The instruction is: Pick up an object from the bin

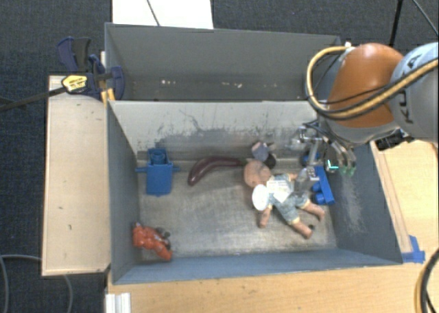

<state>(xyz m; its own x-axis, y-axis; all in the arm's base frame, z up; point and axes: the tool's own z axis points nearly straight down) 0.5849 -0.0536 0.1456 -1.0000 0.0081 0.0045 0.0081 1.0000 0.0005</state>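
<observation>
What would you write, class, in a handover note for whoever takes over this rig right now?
Gripper: at the right end of the bin, just above the doll and a blue piece; no grasp visible.
Things: doll lies centre-right, blue piece beside it; brown curved thing near the back wall; blue block left; orange-red toy front left.
Done: nothing lifted out yet.
Left: close on one thing and lift it.

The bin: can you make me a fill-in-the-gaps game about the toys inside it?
1. The doll lies toward the ___ side of the bin.
2. The boxy toy near the left wall is coloured ___.
3. The orange-red toy sits in the front ___ corner.

Missing words: right; blue; left.
</observation>
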